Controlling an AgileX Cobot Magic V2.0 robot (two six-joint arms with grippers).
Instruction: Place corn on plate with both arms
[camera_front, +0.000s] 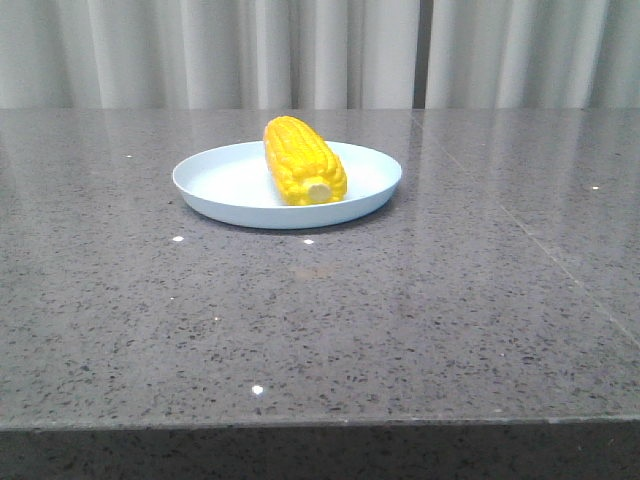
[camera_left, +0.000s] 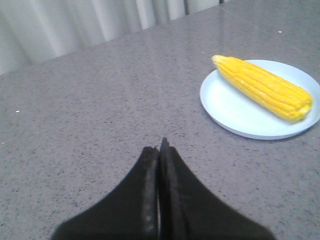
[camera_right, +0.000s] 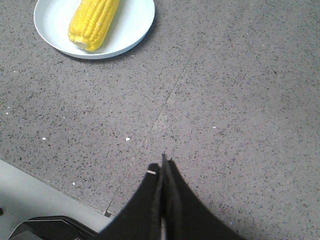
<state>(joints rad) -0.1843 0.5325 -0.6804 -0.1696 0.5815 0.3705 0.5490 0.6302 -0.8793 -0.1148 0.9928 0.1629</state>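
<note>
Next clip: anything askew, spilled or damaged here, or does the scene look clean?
Nothing stands out. The corn lies whole on the plate, inside the rim, and the plate sits flat on the table. No spills or debris show. The left gripper and right gripper are apart from the plate, jaws shut and empty.

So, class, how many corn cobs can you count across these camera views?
1. The single corn lies on the plate in the middle of the grey table, its pale stub end towards the camera. None seems hidden.
</note>
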